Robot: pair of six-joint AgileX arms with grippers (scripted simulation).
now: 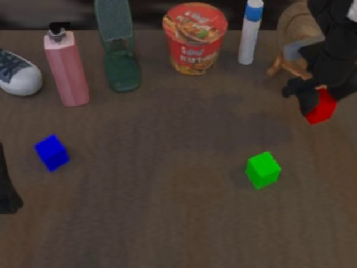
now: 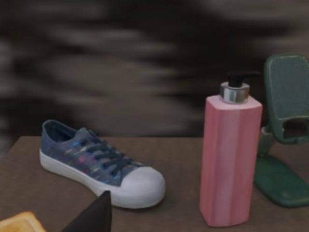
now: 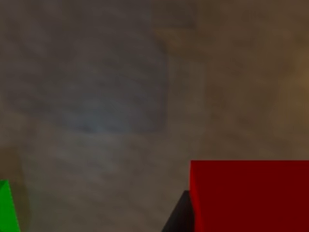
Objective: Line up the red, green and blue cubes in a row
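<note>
A: We have a dark brown bench [image 1: 167, 223] under us, with a blurred dark backdrop behind its far edge. Where do the cubes lie?

B: The small bright red cube [image 1: 321, 107] sits at the bench's right side, with our right gripper [image 1: 310, 96] directly over it. The bright green cube [image 1: 263, 170] rests near it, toward the front and further left. The deep blue cube [image 1: 52, 152] lies well apart, at the left side.

A: And the right fingers?

B: One dark finger [image 3: 179, 215] stands against the red cube's face in the right wrist view, so they are down around the cube; we cannot tell whether they press it.

A: Our left arm?

B: Parked at the bench's left edge, near the front. Only a dark tip [image 2: 91, 217] shows in its wrist view, so we cannot tell the finger state.

A: What else stands there?

B: Along the back: a blue canvas sneaker with a white sole [image 1: 17, 72], a pink pump bottle [image 1: 67, 70], a dark green phone stand [image 1: 118, 47], a red printed noodle cup [image 1: 194, 38], a white bottle with a blue cap [image 1: 250, 32], and a wooden object [image 1: 290, 44] partly hidden by our right arm.
</note>
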